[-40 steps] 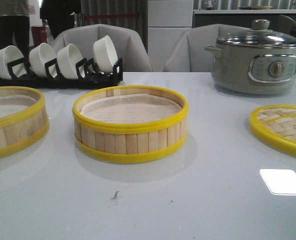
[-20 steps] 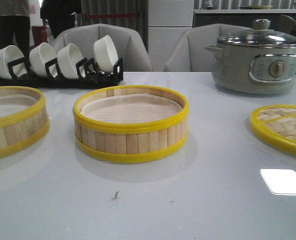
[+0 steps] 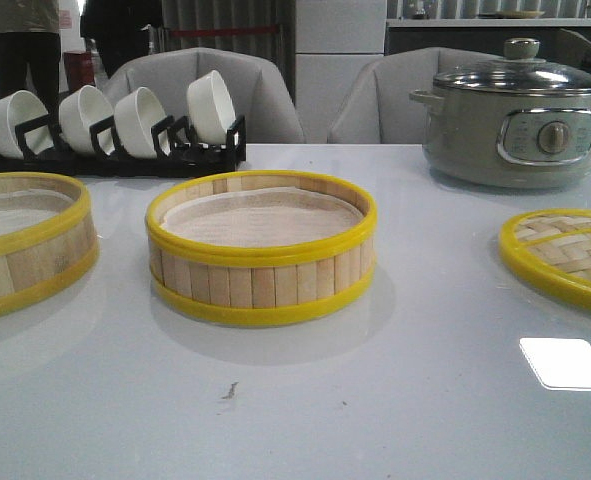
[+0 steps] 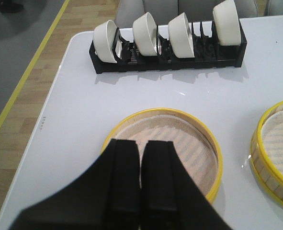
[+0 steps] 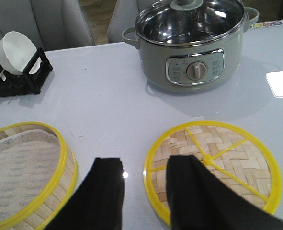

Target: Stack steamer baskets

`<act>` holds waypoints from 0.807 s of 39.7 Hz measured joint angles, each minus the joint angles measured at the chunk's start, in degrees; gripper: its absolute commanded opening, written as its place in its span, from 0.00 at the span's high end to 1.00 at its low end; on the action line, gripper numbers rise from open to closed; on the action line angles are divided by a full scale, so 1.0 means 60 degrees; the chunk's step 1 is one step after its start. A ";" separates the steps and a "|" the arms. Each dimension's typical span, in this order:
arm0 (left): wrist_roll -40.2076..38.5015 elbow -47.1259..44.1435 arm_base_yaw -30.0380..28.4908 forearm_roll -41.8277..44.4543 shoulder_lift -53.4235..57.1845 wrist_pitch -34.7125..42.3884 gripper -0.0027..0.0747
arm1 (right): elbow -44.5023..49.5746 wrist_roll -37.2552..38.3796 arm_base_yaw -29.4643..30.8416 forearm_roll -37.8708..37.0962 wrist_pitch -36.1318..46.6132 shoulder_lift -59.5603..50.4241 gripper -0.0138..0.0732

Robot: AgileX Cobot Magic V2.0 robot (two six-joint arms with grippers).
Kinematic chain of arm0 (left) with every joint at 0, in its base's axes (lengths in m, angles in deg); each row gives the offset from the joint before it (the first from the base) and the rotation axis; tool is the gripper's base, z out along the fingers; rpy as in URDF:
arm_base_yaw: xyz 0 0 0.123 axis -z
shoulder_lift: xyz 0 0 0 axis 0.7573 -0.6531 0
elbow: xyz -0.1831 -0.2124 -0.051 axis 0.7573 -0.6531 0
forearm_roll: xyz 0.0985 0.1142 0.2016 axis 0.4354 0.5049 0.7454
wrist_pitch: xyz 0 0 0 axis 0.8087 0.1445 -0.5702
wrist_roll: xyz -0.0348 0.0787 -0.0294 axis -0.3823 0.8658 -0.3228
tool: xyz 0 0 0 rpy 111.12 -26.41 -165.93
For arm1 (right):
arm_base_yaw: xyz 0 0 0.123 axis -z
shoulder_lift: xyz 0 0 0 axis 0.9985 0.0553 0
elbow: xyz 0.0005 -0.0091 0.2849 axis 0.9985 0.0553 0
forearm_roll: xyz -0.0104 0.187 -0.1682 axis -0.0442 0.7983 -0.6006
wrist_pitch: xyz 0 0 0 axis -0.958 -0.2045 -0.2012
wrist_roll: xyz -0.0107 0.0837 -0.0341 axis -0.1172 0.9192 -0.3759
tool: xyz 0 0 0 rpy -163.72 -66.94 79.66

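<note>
On the white table (image 3: 395,400), the electric pot (image 3: 513,118) sits far right under its glass lid. Both steamer baskets hold only pale paper lining: the centre basket (image 3: 261,248) and the left basket (image 3: 25,240), well apart. The woven lid (image 3: 565,258) lies flat (right side). Four white bowls (image 3: 135,118) stand in a black rack (image 3: 115,155). My left gripper (image 4: 140,191) hovers over the left basket, fingers pressed together, empty — my right gripper (image 5: 146,191) is spread, empty.

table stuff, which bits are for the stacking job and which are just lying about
For the job:
- middle basket
- left basket

Just lying about:
- woven lid
- electric pot
- bowl rack with four white bowls
</note>
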 measured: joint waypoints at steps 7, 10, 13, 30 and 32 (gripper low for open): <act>0.0000 0.0000 0.0000 0.0000 0.0000 -0.0125 0.86 | 0.0000 0.0000 0.0000 0.0000 0.0000 0.0000 0.45; 0.0000 0.0000 0.0000 0.0000 0.0000 -0.0166 0.86 | 0.0000 0.0000 0.0000 0.0000 0.0000 0.0000 0.45; 0.0000 0.0000 0.0000 0.0000 0.0000 -0.0164 0.86 | 0.0000 0.0000 0.0000 0.0000 0.0000 0.0000 0.45; 0.0000 0.0000 0.0000 -0.0065 0.0000 -0.0255 0.86 | 0.0000 0.0000 0.0000 0.0000 -0.0199 0.0000 0.79; 0.0000 0.0000 0.0000 -0.0121 0.0000 -0.0299 0.86 | 0.0000 0.0000 0.0000 0.0000 -0.0199 0.0000 0.79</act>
